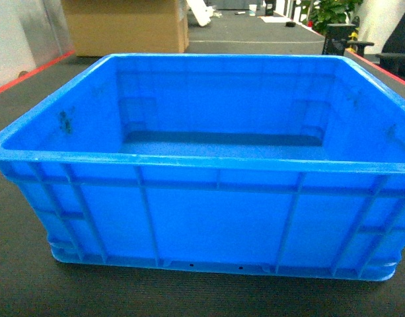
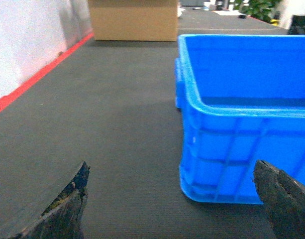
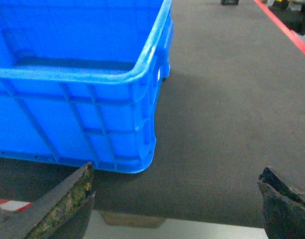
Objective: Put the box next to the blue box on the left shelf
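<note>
Crate: the bright-blue plastic crate (image 1: 202, 165) stands on the dark grey mat (image 2: 117, 124), directly in front of the robot and between its two arms; it looks empty.

Left gripper: the left gripper (image 2: 174, 209) has its fingers spread wide, with nothing between them. The near left corner of the crate is just ahead of it and a little to its right, not touching.

Right gripper: the right gripper (image 3: 177, 204) is also spread wide and holds nothing. The near right corner of the crate is ahead of it and to its left, apart from the fingers.

Shelf: the roller shelf and the other blue box are not seen in any view, so I cannot say where they are from here.

Behind: beyond the left gripper, far along the mat, stands a cardboard box (image 2: 133, 20), and a red line (image 2: 38, 77) runs along the mat edge.

Handling (my judgement): the crate is stiff, does not bend, and is probably light while empty, but it is too wide for one gripper. The smooth plastic can slip.

Where to hold: I think the thick rim (image 3: 142, 74) on the two short sides is best, one gripper on each side, so the load is balanced and the crate stays level.
</note>
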You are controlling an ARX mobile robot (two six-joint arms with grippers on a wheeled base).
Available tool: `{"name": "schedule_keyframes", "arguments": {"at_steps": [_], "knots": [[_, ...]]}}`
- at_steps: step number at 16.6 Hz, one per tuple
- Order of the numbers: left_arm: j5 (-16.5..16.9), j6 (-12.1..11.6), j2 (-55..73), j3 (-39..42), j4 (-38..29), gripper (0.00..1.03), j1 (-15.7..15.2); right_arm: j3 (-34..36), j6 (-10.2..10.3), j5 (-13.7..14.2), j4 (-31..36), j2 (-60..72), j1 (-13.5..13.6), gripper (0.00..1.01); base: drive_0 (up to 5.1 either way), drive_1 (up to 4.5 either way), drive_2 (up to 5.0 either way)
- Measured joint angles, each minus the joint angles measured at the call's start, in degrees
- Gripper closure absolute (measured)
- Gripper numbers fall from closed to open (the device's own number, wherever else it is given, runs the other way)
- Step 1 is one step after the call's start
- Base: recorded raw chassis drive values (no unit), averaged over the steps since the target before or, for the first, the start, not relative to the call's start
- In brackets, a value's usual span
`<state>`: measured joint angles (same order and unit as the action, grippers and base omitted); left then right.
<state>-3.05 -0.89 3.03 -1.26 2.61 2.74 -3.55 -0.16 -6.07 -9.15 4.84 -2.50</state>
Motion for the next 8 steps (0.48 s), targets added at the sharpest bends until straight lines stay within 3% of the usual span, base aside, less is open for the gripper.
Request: {"name": "schedule_keyframes", "arguments": {"at_steps": [1,2,4,6,8], "knots": [[-0.57,0.02,2.01,-0.02,-2.36,0.05,1.95,-0.81,-0.04,-1.79,-1.09,2.73,-1.11,0.03,0.0,0.0,0.0],[-0.33,0.28,6.43,-0.87,-6.93,0.05,1.9,-1.18,0.09,-3.69,1.62,4.68,-2.34,0.03,0.0,0.0,0.0],[1.95,0.33,20.7,-6.32,-19.76,0.05,-0.85,-6.32,0.15,-4.72,11.19,14.21,-4.11,0.03,0.0,0.0,0.0],[5.92,-0.11,36.22,-14.97,-29.11,0.05,-1.53,-13.25,0.33,-4.35,18.38,28.7,-2.6,0.03,0.0,0.0,0.0],[7.54,-1.31,53.7,-25.92,-32.17,0.05,-1.73,-23.5,0.13,-1.38,19.71,44.19,0.74,0.03,0.0,0.0,0.0]]}}
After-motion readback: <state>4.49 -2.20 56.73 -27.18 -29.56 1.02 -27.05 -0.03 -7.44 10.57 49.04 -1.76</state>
